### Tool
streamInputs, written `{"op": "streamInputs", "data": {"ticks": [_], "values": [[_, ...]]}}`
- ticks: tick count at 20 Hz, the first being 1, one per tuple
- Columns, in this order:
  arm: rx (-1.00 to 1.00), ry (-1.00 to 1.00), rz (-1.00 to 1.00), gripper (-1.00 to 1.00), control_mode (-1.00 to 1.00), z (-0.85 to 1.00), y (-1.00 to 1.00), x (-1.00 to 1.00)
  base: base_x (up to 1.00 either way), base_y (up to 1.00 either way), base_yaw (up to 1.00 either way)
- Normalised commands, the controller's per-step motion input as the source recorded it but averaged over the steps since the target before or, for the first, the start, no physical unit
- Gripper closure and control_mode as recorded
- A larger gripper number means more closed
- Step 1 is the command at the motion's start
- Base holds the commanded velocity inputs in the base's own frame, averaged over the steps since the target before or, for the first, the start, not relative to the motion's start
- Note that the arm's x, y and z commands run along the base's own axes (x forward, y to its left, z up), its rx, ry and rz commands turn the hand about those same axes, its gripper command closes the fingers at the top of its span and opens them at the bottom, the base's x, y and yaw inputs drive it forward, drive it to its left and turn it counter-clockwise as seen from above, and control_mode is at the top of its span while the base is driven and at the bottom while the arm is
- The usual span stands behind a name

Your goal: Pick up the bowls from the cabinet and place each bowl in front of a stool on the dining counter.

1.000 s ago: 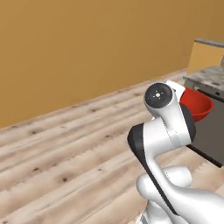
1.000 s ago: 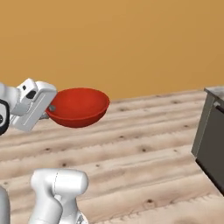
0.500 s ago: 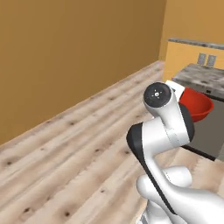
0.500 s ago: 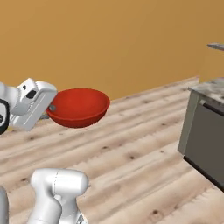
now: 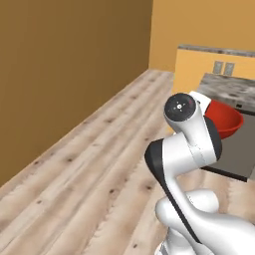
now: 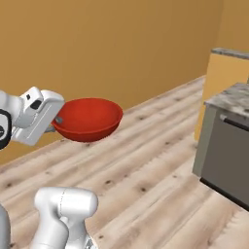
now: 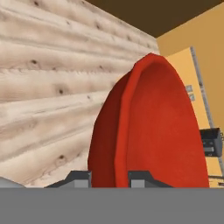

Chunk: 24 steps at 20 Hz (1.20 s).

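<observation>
**Hand view: red bowl pinched by its rim, counter not yet reached**

Hand view shows my two fingers [image 7: 78,178] nearly closed on the rim of the glossy red bowl [image 7: 148,127], one tip on the outer wall and one on the inner face. That is all the hold I have. In the right base view the bowl [image 6: 90,118] hangs out level in front of my gripper [image 6: 57,121], well above the plank floor [image 6: 146,170], with nothing under it. In the left base view it peeks out [image 5: 226,119] from behind my own arm.

What worries me most is the grip itself. A thin pinch on a glossy rim leaves the bowl's weight hanging out to one side, so I judge that a jolt or a sharp turn of the base could make it pivot or slip through my tips, and it would then drop to the floor.

The second risk is the grey-sided unit with the speckled stone top [image 6: 228,97] ahead on the right. The bowl sticks out beyond my hand, so I could clip that edge if I come in too low or too close. Whether this is the dining counter I cannot tell, and I can make out no stools.

I can read no brand, label or writing anywhere; the small pale plates on the orange wall [image 5: 222,67] are blank.
</observation>
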Motion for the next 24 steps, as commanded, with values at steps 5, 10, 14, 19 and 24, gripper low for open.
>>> {"op": "streamInputs", "data": {"ticks": [5,10,14,19,24], "values": [[0.0,0.0,0.0,1.0,1.0,0.0,0.0,0.0,1.0,1.0,-0.36],[0.0,0.0,0.0,1.0,1.0,0.0,0.0,0.0,1.0,0.98,-0.3],[0.0,0.0,0.0,1.0,1.0,0.0,0.0,0.0,1.0,0.93,-0.24],[0.0,0.0,0.0,1.0,1.0,0.0,0.0,0.0,1.0,0.62,-0.1],[0.0,0.0,0.0,1.0,1.0,0.0,0.0,0.0,1.0,0.26,-0.15]]}}
